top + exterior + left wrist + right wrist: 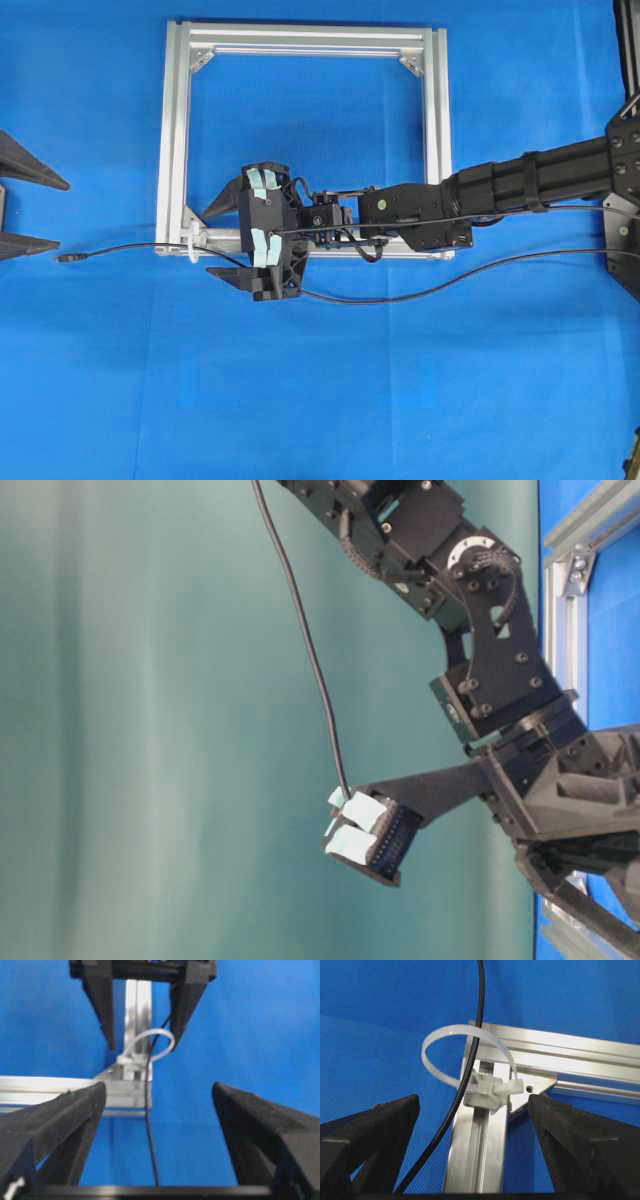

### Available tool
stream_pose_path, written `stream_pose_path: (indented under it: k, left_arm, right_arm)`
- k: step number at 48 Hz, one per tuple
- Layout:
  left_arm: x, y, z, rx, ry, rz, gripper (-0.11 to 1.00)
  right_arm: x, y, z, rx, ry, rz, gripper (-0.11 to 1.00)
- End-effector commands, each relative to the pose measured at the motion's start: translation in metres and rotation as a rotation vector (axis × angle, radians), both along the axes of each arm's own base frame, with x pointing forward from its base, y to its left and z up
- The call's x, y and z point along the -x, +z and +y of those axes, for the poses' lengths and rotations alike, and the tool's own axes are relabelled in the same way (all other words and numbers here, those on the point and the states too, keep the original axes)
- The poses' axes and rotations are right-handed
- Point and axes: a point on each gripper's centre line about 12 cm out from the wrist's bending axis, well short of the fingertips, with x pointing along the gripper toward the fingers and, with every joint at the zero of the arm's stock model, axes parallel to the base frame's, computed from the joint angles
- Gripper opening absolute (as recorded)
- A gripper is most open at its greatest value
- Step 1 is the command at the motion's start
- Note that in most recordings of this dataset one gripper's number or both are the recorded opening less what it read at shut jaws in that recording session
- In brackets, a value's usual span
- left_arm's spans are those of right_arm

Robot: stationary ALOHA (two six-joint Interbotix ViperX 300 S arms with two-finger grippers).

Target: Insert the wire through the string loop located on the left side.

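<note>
Passing through the string loop (pixel 470 1055) between the right gripper (pixel 228 232)'s wide-spread jaws, the wire (pixel 462 1090), plug end beyond, left gripper (pixel 20 210) jaws also parted, holding nothing

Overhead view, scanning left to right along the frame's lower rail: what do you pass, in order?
Left end effector at the picture's edge → plug end of the wire → string loop at the aluminium frame corner → right end effector, open → right arm.
</note>
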Motion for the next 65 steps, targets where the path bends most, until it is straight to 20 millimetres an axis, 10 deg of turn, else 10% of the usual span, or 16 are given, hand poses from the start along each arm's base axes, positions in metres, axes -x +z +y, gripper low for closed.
stream_pose_path:
  k: [1,31,65]
  left_arm:
    - [-0.002,0.009,0.000,-0.005,0.002,-0.019,0.82]
    - [-0.002,0.011,0.002,-0.007,0.009,-0.030,0.82]
    - [-0.003,0.013,0.006,-0.008,0.038,-0.054,0.82]
  right_arm:
    - [-0.001,0.049,0.001,-0.003,-0.001,-0.086,0.96]
    - [0.020,0.147,-0.002,0.001,-0.009,-0.180,0.96]
    - [0.021,0.148,-0.002,0.000,-0.009,-0.180,0.96]
